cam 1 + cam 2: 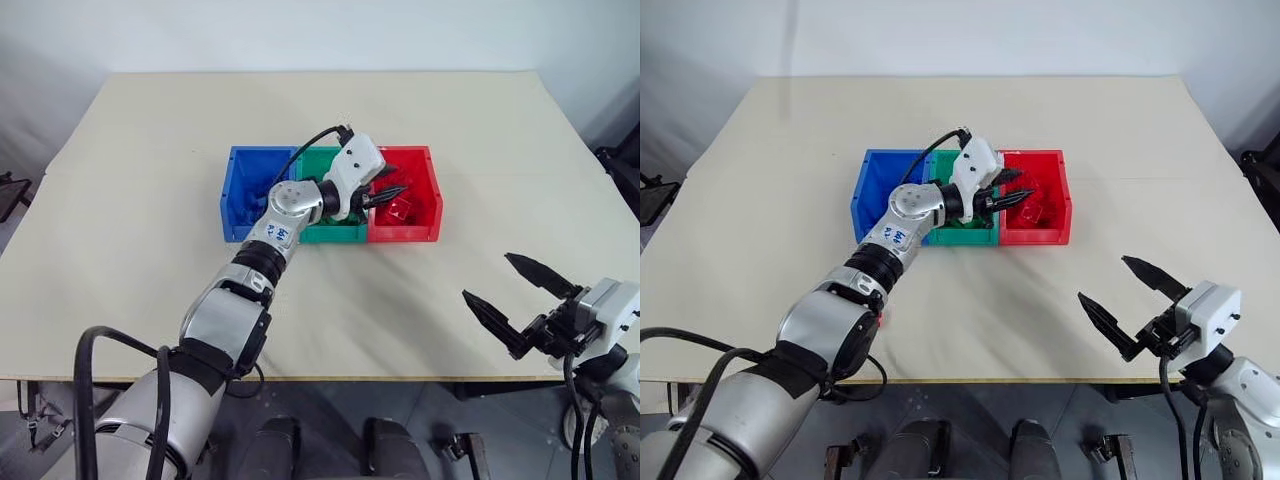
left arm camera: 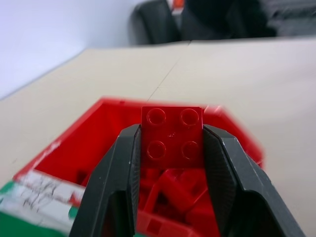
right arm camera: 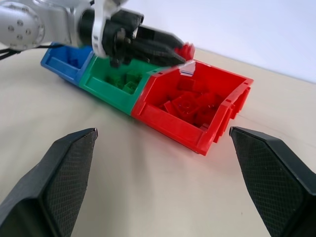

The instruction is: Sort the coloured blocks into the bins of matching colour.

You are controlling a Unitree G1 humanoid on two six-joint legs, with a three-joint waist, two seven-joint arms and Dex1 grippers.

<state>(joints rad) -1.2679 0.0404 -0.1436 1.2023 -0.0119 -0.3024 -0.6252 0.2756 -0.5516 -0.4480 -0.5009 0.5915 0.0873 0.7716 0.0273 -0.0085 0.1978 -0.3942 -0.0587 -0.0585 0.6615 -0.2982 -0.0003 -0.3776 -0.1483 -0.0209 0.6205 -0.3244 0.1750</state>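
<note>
We've got a red block pinched by its flat sides in our left gripper, hovering over the red bin, and it looks light, stiff and a bit slick, so side grips seem right. The bin's walls are low and the table around is roomy. Our right gripper hangs wide open, empty, well apart.

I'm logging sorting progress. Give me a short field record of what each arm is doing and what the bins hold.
left gripper: shut on a red block, held over the red bin
right gripper: open, holding nothing, apart from the bins
red bin: several red blocks inside
green bin: green blocks inside
blue bin: contents cannot be told
</note>
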